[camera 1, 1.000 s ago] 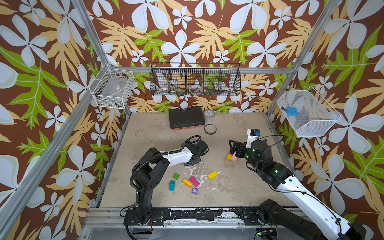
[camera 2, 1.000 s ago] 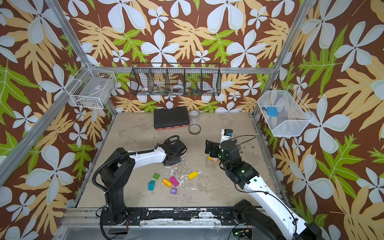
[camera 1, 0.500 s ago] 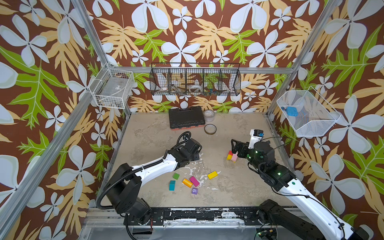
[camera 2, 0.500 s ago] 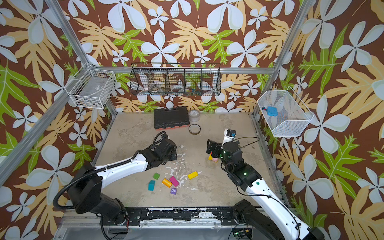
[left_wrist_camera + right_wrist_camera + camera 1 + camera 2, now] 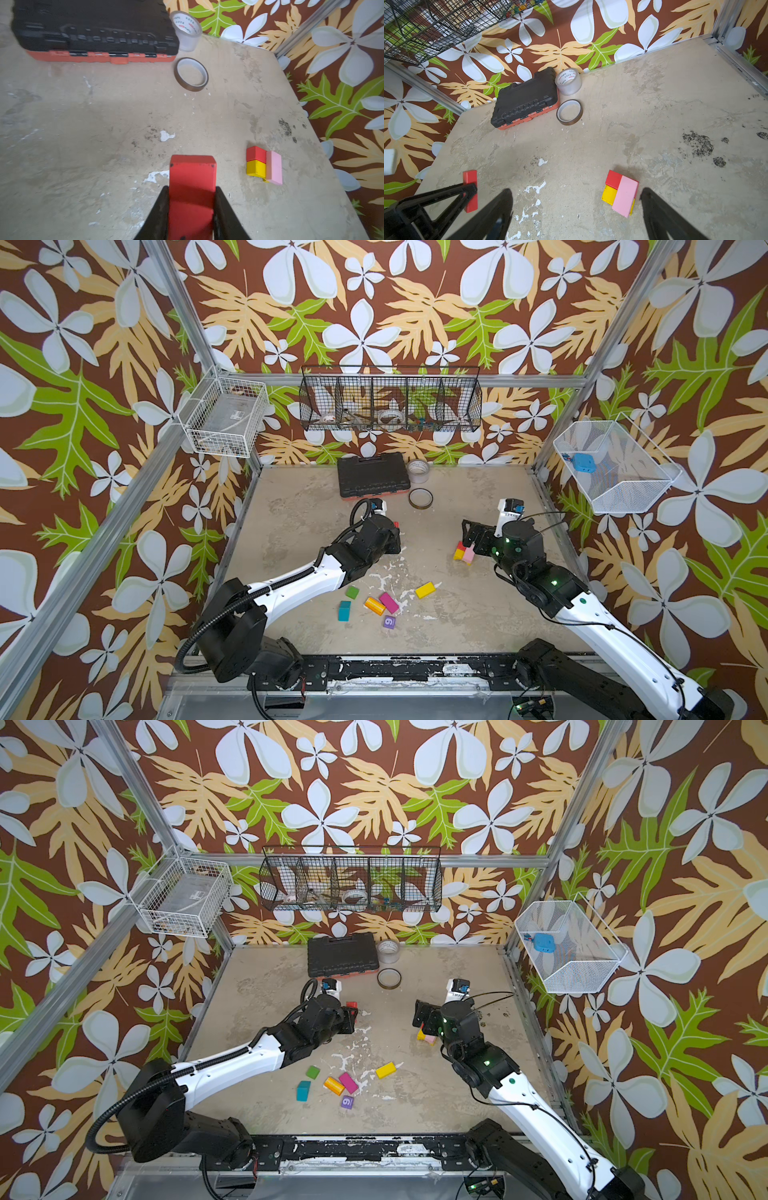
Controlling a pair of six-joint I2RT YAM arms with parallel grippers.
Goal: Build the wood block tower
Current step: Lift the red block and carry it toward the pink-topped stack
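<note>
**Item 1.** Left gripper [image 5: 191,188]: jaws clamped on a long red painted wooden block [image 5: 192,176]. The block is flat-faced and square-edged, in matt paint with dark specks at the corners. It projects forward past the fingertips.

**Item 2.** Loose stock, back toward that gripper's arm and well apart from it: teal block [image 5: 344,610], green cube [image 5: 352,592], orange cylinder [image 5: 375,605], magenta slab [image 5: 388,602], purple cube with white digit [image 5: 389,622], yellow bar [image 5: 425,590]. All lie on the worn, paint-flecked grey tabletop [image 5: 291,510].

**Item 3.** Tower [image 5: 620,193]: low beginnings only, red and yellow cubes touching and a pale pink slab [image 5: 626,195] across them. It sits between the wide-spread, empty fingers of the right gripper [image 5: 577,190], nearer one finger.

**Handling note.** The step in hand appears to be carrying the red block across to the tower. It is best lowered level, squared to the pink slab, and released only once seated. Smooth paint may slide, so the right gripper should give room first
</note>
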